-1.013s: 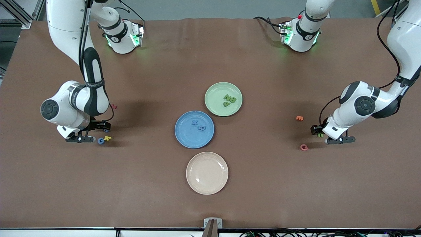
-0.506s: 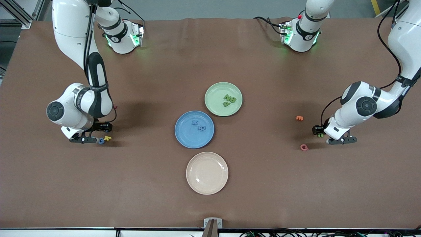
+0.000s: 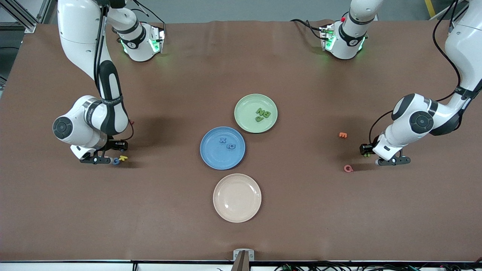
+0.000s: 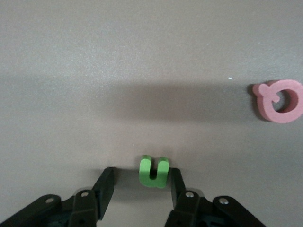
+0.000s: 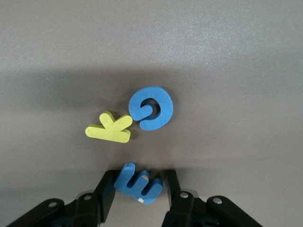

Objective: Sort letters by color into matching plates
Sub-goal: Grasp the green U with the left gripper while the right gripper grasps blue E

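**A:** What is the right gripper (image 5: 138,182) doing?

**B:** It is down on the worktop (image 3: 241,56) at the right arm's end, clamped on a blue E (image 5: 138,184). This is a thick foam piece that lies askew between the fingers. Just beside it a blue G (image 5: 151,108) lies flat, touching a yellow K (image 5: 110,128).

**A:** And the left gripper (image 4: 140,177)?

**B:** It sits low at the left arm's end, with its jaws apart around a green U (image 4: 154,171). One finger touches the U and the other stands clear of it. The U is small and chunky, and lies flat on the worktop. A pink letter (image 4: 279,100) lies near it, and an orange letter (image 3: 342,134) is a little farther off.

**A:** What about the plates?

**B:** The blue plate (image 3: 211,158) sits mid-frame and holds two blue letters (image 3: 227,143). The green plate (image 3: 246,105) sits just above it to the right and holds three green letters (image 3: 263,113) in a cluster. Lower in the frame, the cream plate (image 3: 237,197) holds no letters.
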You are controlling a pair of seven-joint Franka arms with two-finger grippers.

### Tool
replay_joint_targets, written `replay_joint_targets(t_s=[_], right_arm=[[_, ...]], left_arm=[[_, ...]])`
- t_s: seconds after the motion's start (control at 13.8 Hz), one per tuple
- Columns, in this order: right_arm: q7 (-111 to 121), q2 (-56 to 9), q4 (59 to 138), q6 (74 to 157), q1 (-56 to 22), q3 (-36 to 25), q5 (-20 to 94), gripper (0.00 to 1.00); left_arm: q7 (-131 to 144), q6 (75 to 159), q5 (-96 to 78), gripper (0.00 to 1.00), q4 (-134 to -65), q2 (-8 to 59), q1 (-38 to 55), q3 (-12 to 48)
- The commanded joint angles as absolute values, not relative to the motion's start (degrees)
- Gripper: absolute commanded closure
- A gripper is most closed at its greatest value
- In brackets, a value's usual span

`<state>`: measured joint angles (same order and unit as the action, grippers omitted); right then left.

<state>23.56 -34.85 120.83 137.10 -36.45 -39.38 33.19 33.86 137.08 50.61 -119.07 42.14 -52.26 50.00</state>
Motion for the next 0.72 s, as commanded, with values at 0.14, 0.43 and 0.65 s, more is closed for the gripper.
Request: replay_joint_targets(t_s=[0.14,0.43,0.65], right_arm=[[25.14,-34.63,120.76,137.2,-35.24,-38.06,34.63,0.8],[24.52,-32.97,118.49,134.66,-35.95,-38.49,34.45,0.82],[23.82,-32.08,114.1,126.94,-36.03,-39.46,34.1,0.83]], left_arm=[[33.75,137.2,52.03,0.81,-117.69,42.72,-51.33,49.75],[34.1,137.11,51.86,0.97,-117.77,41.93,-51.5,51.06],[34.8,135.01,51.15,0.99,-118.39,40.79,-51.59,54.3]])
